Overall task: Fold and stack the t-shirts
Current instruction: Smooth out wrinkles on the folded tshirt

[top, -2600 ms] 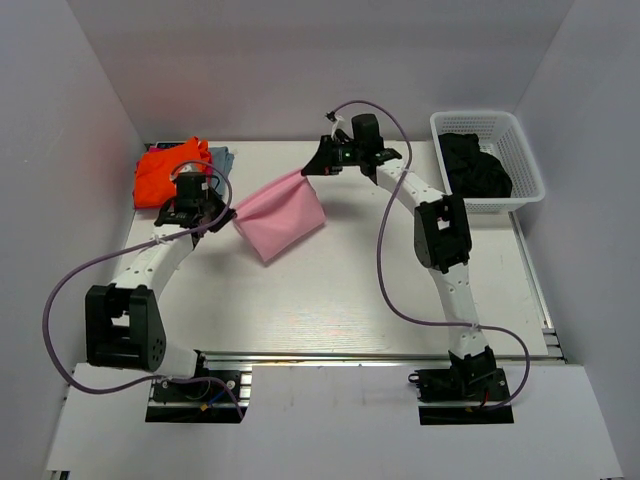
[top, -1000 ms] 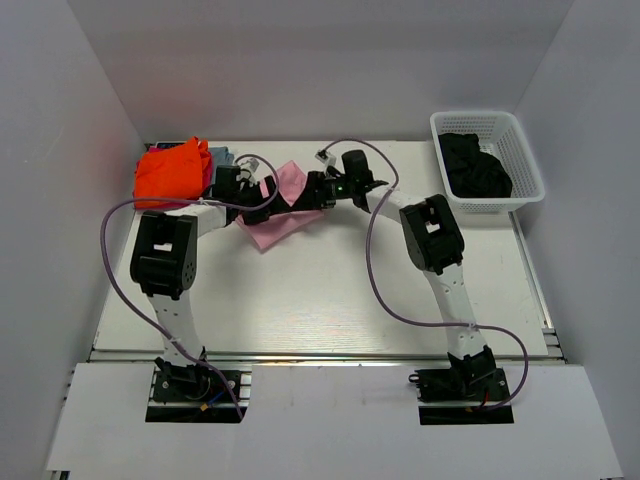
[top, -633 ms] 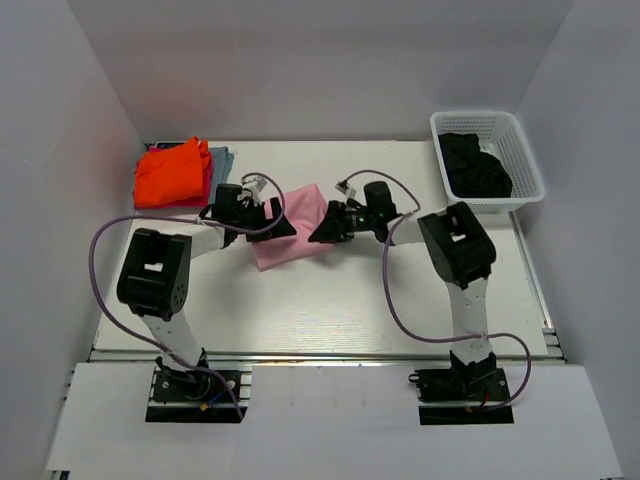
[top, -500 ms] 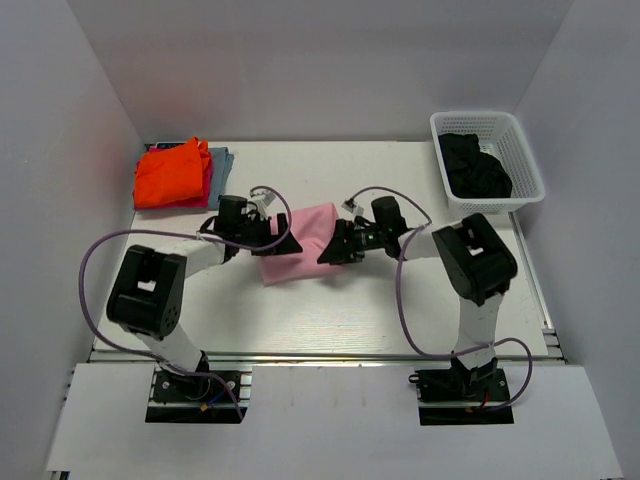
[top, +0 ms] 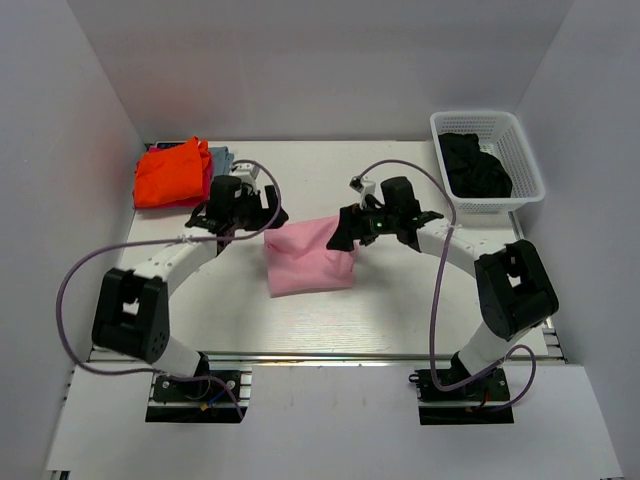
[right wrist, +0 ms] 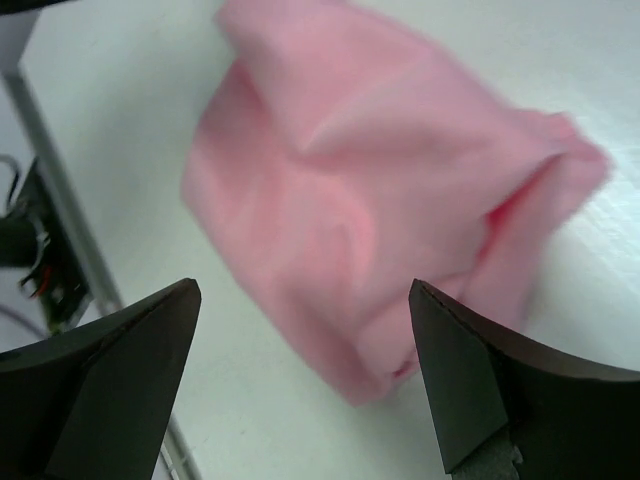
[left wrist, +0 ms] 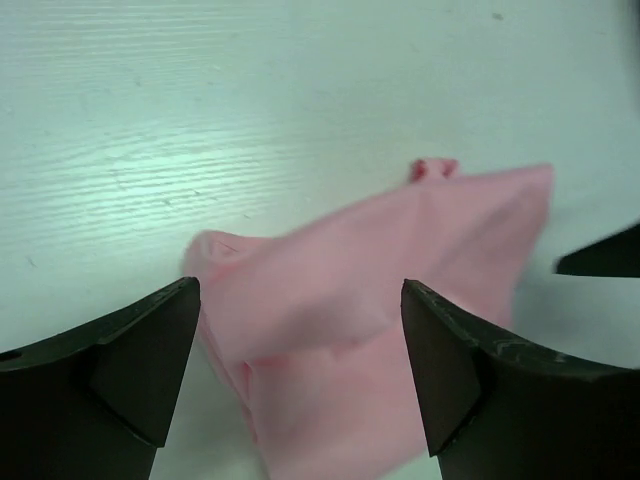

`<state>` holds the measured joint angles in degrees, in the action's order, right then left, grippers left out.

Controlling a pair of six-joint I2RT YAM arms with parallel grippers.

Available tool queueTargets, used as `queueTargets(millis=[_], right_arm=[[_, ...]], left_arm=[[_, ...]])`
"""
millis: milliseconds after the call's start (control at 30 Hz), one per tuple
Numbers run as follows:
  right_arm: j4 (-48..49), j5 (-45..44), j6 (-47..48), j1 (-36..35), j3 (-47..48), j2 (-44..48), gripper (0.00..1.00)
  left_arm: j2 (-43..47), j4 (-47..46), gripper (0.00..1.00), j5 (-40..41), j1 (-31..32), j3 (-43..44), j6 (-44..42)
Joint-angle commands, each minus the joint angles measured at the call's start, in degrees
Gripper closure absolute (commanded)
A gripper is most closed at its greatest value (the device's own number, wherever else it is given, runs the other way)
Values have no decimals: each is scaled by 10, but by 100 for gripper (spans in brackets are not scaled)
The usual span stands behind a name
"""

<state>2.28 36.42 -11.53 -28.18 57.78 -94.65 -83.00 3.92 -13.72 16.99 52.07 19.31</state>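
**At the centre of the table: pink t-shirt down in a rough fold, both tools wide and empty**

Location. The pink t-shirt (top: 308,260) lies on the table (top: 400,310) at mid-frame in the overhead view, a roughly square packet. The left tool (top: 268,214) stands just beside its upper left corner and the right tool (top: 345,234) at its upper right corner. The bright orange t-shirt (top: 172,175) tops a pile at the upper left, with a grey-blue t-shirt (top: 222,157) edge showing beside it. A black t-shirt (top: 475,165) sits in the white basket (top: 528,160) at the upper right.

Tool state. Both wrist views show the jaws spread wide with no cloth between them; the shirt lies flat below them.

Condition of the fold. The packet is uneven: the right wrist view, somewhat blurred, shows a raised ridge and a loose lip along one side.

Assessment. The step in hand appears to be finishing this fold before moving it to the pile.

Recommended practice:
- Pinch all layers at each upper corner, not the top layer alone, or the packet may open.
- Keep both tools level and evenly spaced during the lift.
- Lay it squarely on the orange t-shirt, edges aligned.
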Motion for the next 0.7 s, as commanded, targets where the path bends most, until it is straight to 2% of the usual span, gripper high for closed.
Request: queueTargets(millis=[0, 100, 233, 267, 400, 433, 500, 533, 600, 667], right_arm=[[-14, -113, -3, 16, 42, -11, 10], [-4, -153, -12, 25, 80, -50, 10], [-1, -128, -10, 30, 140, -105, 10], [-3, -121, -9, 29, 153, -113, 14], [-2, -86, -26, 32, 169, -142, 36], [4, -81, -28, 31, 170, -145, 53], [7, -71, -31, 32, 164, -140, 67], [13, -71, -30, 31, 158, -135, 81], [19, -75, -42, 33, 146, -114, 100], [33, -91, -50, 37, 127, -91, 100]], left_arm=[[-61, 59, 10, 72, -4, 51, -10], [-105, 64, 22, 82, -4, 82, -16], [-123, 64, 30, 82, -4, 88, -16], [-123, 64, 33, 72, -4, 88, -16], [-133, 64, 52, 45, -4, 94, -16], [-139, 64, 64, 45, -4, 94, -16], [-139, 64, 75, 33, -4, 94, -16], [-139, 64, 86, 33, -4, 94, -16], [-132, 64, 100, 33, -4, 94, -4], [-121, 58, 100, 39, -4, 94, 1]])
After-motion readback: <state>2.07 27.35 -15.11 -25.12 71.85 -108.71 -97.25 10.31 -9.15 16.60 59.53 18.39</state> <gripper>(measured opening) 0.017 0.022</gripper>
